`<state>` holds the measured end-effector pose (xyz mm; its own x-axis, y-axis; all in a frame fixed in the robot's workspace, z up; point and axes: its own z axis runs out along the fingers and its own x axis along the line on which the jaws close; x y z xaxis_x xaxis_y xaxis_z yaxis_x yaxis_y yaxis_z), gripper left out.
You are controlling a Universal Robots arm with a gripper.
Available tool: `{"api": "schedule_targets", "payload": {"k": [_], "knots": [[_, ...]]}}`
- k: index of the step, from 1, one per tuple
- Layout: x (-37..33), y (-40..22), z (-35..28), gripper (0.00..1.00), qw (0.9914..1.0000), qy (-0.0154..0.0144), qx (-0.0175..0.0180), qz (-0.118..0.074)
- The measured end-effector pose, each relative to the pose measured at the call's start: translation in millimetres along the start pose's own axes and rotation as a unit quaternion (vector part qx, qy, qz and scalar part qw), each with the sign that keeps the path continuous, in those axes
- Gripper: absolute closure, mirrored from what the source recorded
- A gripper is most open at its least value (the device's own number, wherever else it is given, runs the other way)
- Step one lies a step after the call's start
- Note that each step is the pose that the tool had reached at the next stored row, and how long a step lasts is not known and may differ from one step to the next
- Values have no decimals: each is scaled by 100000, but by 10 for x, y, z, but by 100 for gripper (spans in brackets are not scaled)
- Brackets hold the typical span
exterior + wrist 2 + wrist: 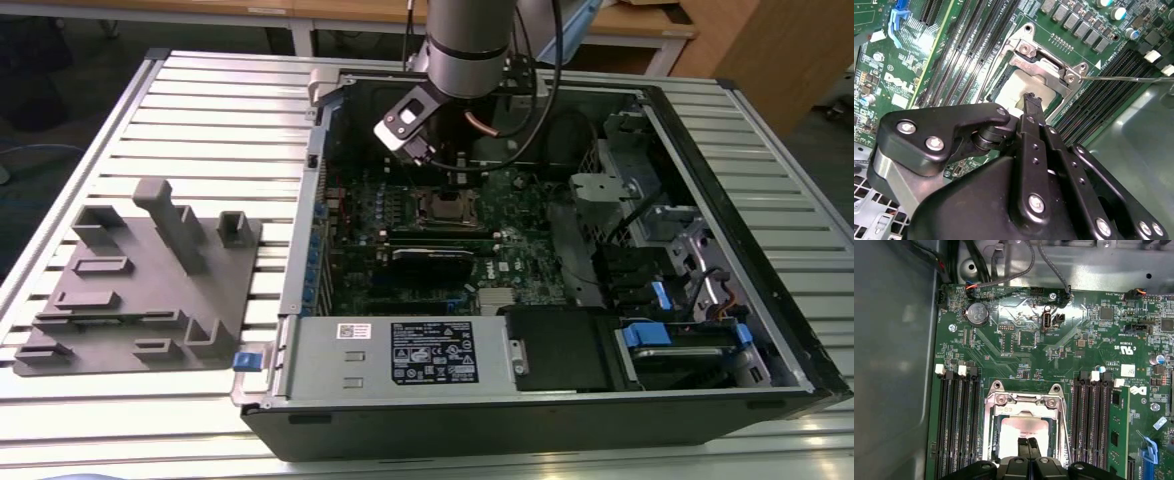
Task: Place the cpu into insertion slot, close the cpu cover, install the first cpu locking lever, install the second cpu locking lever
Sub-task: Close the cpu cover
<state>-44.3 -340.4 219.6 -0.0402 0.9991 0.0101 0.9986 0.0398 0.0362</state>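
Both wrist views, hand [1028,442] perhaps touching cpu [1015,432]

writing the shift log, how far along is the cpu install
Done: the silvery-tan square cpu sits in the black insertion slot, and the silver frame cpu cover looks lowered around it. In hand: the shut gripper is right at the chip, holding nothing. Left: a thin metal locking lever juts sideways, seemingly unlatched.
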Motion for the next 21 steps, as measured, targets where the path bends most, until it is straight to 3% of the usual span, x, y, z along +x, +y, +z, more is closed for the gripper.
{"api": "schedule_targets", "payload": {"k": [4,14,21], "knots": [[0,0,0,89,99970,85,20,-2445],[0,0,0,89,99967,90,25,-2569],[0,0,0,89,99912,153,42,-4199]]}}
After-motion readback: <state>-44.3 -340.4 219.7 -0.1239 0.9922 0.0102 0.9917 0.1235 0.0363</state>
